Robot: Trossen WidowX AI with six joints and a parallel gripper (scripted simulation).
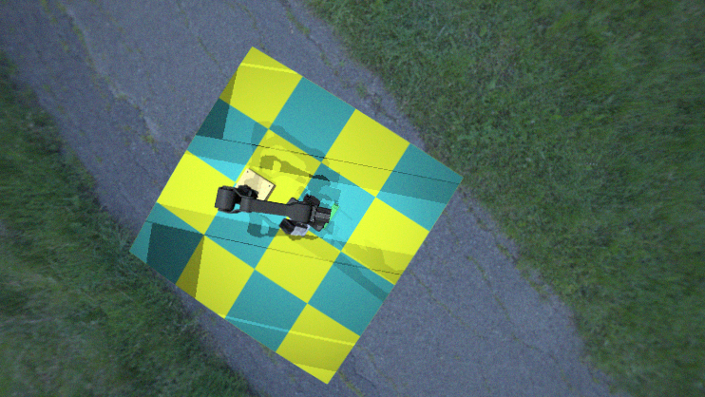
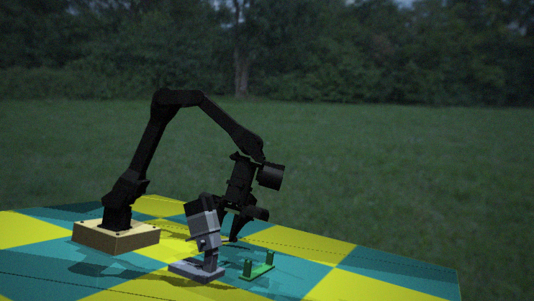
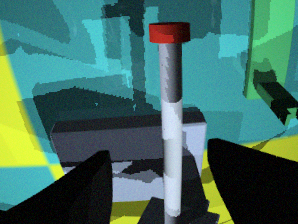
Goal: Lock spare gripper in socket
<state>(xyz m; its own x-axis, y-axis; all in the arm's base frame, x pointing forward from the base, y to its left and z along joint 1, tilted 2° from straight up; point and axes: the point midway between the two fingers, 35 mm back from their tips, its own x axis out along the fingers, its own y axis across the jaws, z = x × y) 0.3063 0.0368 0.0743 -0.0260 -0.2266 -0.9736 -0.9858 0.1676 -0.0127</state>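
Beside the grey mount [image 1: 302, 230] [image 2: 196, 269] [image 3: 107, 144], the jaws [image 2: 227, 231] are released and partly spread, one finger on each side of the lock pin [image 2: 226, 240] [image 3: 172, 125] in the wrist view, gripping nothing. Pin is a pale rod with a red cap [image 3: 170, 33]; outside view shows it sticking out sideways from the mount's tilted upper block [image 2: 209, 239], its outer end right by a fingertip — can't tell if they touch.

A black-topped grey body [image 2: 203, 220] sits above the pin on the mount, leaning; can't tell how deep it seats or whether the pin runs all the way through. Green two-post stand [image 1: 334, 211] [image 2: 258, 272] [image 3: 270, 45] is on the checkered worktop [image 1: 374, 142] [image 2: 355, 287] [image 3: 220, 75] near the mount's base, apart from it. Black arm [image 1: 276, 206] [image 2: 220, 119] arches over from a wooden block [image 1: 264, 188] [image 2: 138, 243] — gripper end pointing down, slightly tilted.
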